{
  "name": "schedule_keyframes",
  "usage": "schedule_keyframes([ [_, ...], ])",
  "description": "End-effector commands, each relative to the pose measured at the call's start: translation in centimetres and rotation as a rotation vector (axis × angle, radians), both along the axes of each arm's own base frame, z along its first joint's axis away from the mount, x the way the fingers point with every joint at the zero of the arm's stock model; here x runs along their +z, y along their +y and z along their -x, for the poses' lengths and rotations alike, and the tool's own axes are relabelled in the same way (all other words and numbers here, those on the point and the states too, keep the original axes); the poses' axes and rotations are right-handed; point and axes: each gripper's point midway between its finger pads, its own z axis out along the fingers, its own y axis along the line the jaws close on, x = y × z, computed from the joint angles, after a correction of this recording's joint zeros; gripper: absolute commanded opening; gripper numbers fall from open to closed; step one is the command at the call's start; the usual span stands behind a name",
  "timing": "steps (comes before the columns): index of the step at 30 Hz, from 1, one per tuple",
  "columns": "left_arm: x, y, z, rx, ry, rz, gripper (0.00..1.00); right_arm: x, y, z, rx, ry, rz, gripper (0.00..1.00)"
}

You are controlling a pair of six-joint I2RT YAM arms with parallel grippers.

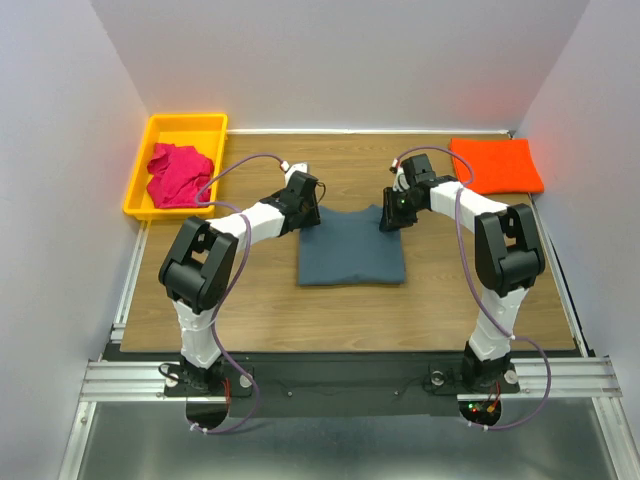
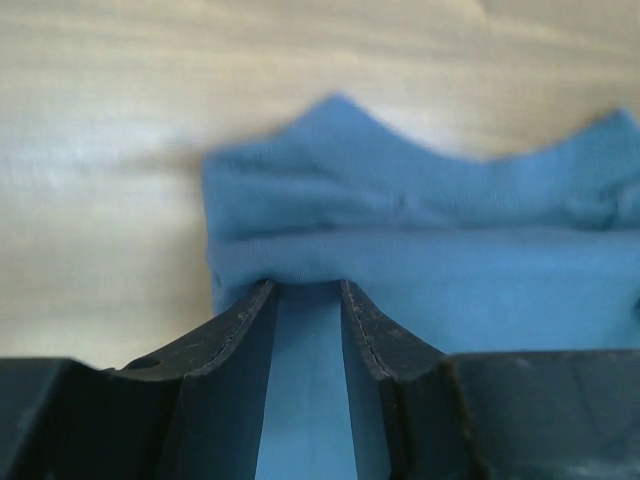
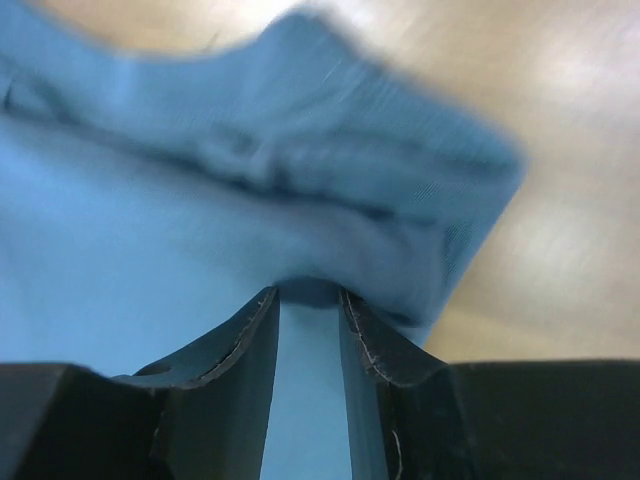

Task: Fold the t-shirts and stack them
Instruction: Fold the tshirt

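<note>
Table (image 1: pixel 250 310): wood-grain top, with both arm bases bolted at its near edge.

Grey-blue t-shirt (image 1: pixel 350 255): lies at the centre of the table, folded to a rough rectangle. Its far edge rises in a small peak at each far corner.

Left gripper (image 1: pixel 311 216): low over the far left corner of the grey-blue t-shirt. In the left wrist view its fingers (image 2: pixel 240 330) stand a narrow gap apart, tips against a ridge of the cloth, with blue showing in the gap. Whether they pinch the cloth cannot be told.

Right gripper (image 1: pixel 388 218): low over the far right corner of the same shirt. Its fingers (image 3: pixel 240 340) are likewise a narrow gap apart over the cloth, and a grip cannot be told.

Yellow bin (image 1: pixel 160 212): far left corner of the table.

Magenta-pink t-shirt (image 1: pixel 178 172): crumpled inside the yellow bin.

Orange t-shirt (image 1: pixel 497 165): folded flat at the far right corner, well apart from the grey-blue t-shirt.
</note>
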Motion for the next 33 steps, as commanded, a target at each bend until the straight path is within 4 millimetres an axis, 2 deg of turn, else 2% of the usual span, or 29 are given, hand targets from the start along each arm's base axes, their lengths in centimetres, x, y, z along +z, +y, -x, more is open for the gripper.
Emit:
schedule_keyframes([
  [1, 0.6, 0.9, -3.4, 0.022, -0.027, 0.033, 0.42, 0.6, -1.4, -5.1, -0.045, -0.092, -0.097, 0.36],
  [2, 0.3, 0.8, -3.7, 0.020, -0.019, 0.040, 0.42, -0.5, -1.3, -5.1, -0.041, -0.055, -0.134, 0.36],
  [3, 0.2, 0.8, -4.3, 0.021, -0.029, 0.054, 0.42, -1.0, -2.2, -5.5, -0.071, -0.040, -0.159, 0.36],
  [7, -3.0, 0.8, -4.2, 0.004, 0.050, 0.089, 0.42, -3.0, -2.9, -5.9, -0.116, 0.034, -0.259, 0.36],
  [9, -4.1, 1.4, -4.1, 0.020, 0.072, 0.086, 0.42, -3.5, -3.1, -5.9, -0.128, 0.060, -0.291, 0.35],
  [11, -4.3, 1.0, -3.6, 0.002, 0.092, 0.115, 0.42, -2.9, -2.9, -6.0, -0.120, 0.055, -0.311, 0.34],
  [15, -1.5, 0.9, -3.6, 0.005, 0.035, 0.150, 0.47, 0.5, -2.8, -6.2, -0.111, -0.017, -0.329, 0.34],
  [16, 0.4, 0.9, -3.7, 0.009, -0.002, 0.169, 0.50, 2.1, -2.7, -6.1, -0.106, -0.052, -0.335, 0.34],
  [17, 0.9, 1.0, -3.3, 0.010, -0.010, 0.176, 0.52, 2.8, -2.6, -6.0, -0.097, -0.063, -0.346, 0.34],
  [18, 2.9, 1.0, -3.3, 0.018, -0.049, 0.199, 0.55, 3.5, -2.5, -5.9, -0.097, -0.076, -0.359, 0.35],
  [22, 5.7, 0.8, -2.1, 0.014, -0.099, 0.226, 0.59, 6.8, -1.3, -5.9, -0.072, -0.143, -0.455, 0.39],
  [25, 6.2, 0.2, -1.7, 0.008, -0.096, 0.266, 0.59, 7.4, 0.0, -5.7, -0.046, -0.141, -0.537, 0.40],
  [26, 6.1, 0.0, -1.6, 0.002, -0.092, 0.273, 0.59, 7.1, 0.2, -5.8, -0.039, -0.135, -0.547, 0.41],
  [30, 4.4, -0.8, -1.7, 0.000, -0.054, 0.282, 0.50, 6.5, 1.4, -6.5, -0.003, -0.149, -0.600, 0.40],
  [33, 2.2, -1.0, -2.3, 0.011, -0.022, 0.272, 0.44, 3.4, 1.1, -7.0, -0.032, -0.104, -0.580, 0.40],
])
